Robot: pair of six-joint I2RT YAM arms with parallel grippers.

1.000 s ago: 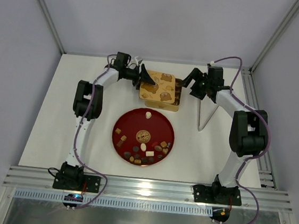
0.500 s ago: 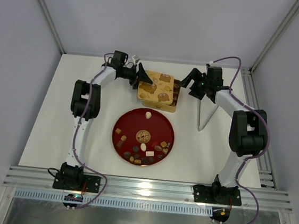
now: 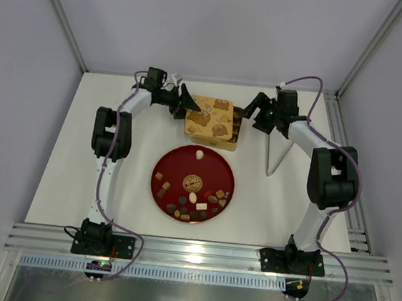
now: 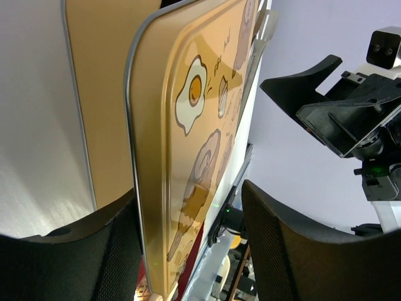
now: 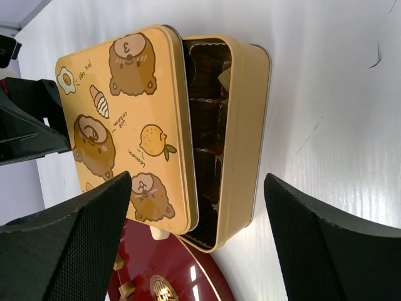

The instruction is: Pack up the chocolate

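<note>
While the chocolate (image 3: 194, 206) sits loose on the red plate (image 3: 185, 165), well back toward the bases from both grippers, left gripper (image 4: 188, 193) is spread, straddling the lid (image 5: 122, 125) edge, not clamped. Lid sits offset, exposing a strip of the gold tin (image 5: 244, 125). Right gripper (image 5: 197, 180) hangs over that strip, released, fingers wide.

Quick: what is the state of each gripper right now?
Left gripper: open, fingers on either side of the tin lid.
Right gripper: open, holding nothing.
</note>
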